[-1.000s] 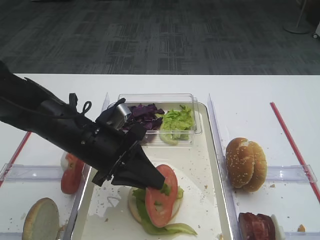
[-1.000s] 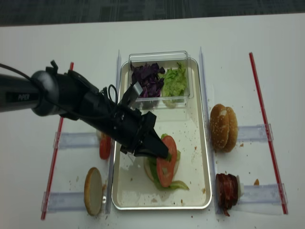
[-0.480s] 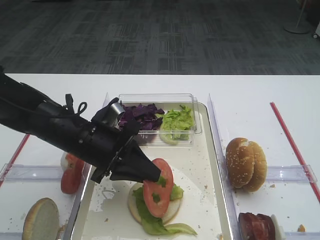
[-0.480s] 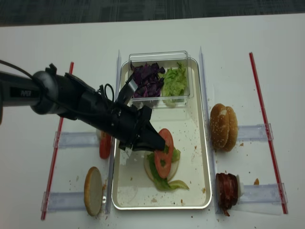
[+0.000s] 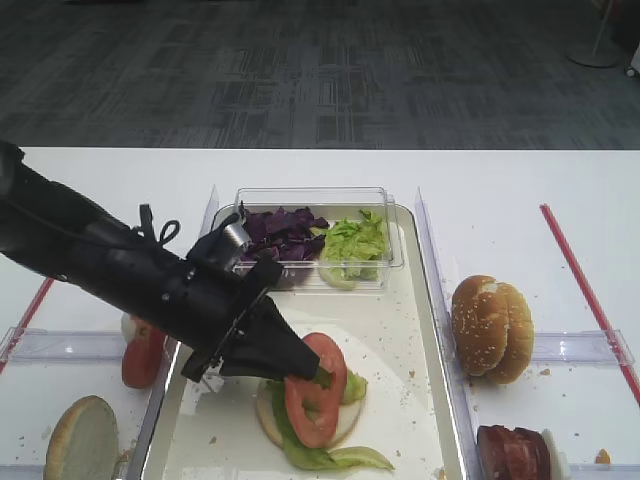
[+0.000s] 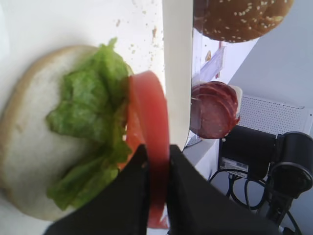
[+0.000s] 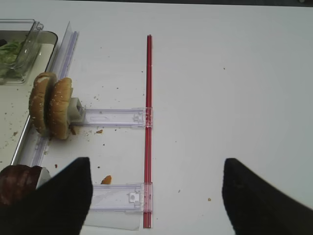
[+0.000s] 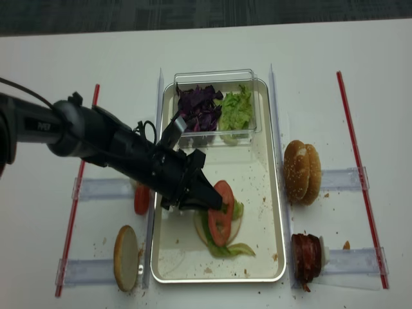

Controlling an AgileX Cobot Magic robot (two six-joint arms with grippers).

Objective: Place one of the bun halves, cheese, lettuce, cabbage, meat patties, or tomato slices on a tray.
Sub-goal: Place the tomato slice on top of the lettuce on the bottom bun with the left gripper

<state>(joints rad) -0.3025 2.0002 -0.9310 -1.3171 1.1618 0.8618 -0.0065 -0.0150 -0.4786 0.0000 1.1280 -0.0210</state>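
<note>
So we've got the tray (image 8: 273, 193) in the middle of the table (image 8: 212, 45), and at its far end sits a clear plastic box (image 8: 215, 76) with the cabbage (image 8: 196, 106) on its left side and the lettuce (image 8: 235, 108) on its right. Lower down on the tray floor there's a bun half (image 5: 268, 418), cut face up, with more lettuce on it, and the left gripper (image 8: 217, 205) is pinched tight on a tomato slice (image 5: 315, 388), holding it tilted on edge over that bun; in the left wrist view it looks like it's touching the leaves, though we can't tell for sure. Right of the tray, two bun halves (image 8: 301, 171) stand on edge against a clear holder, and nearer the front edge are dark maroon slices (image 8: 306, 259). Left of the tray, more tomato (image 8: 141, 199) and another bun half (image 8: 126, 256). The right gripper (image 7: 156, 196) hangs over bare table beside a red strip (image 7: 148, 98), fingers spread wide apart, nothing in them. The tray floor right of the bun has only crumbs
</note>
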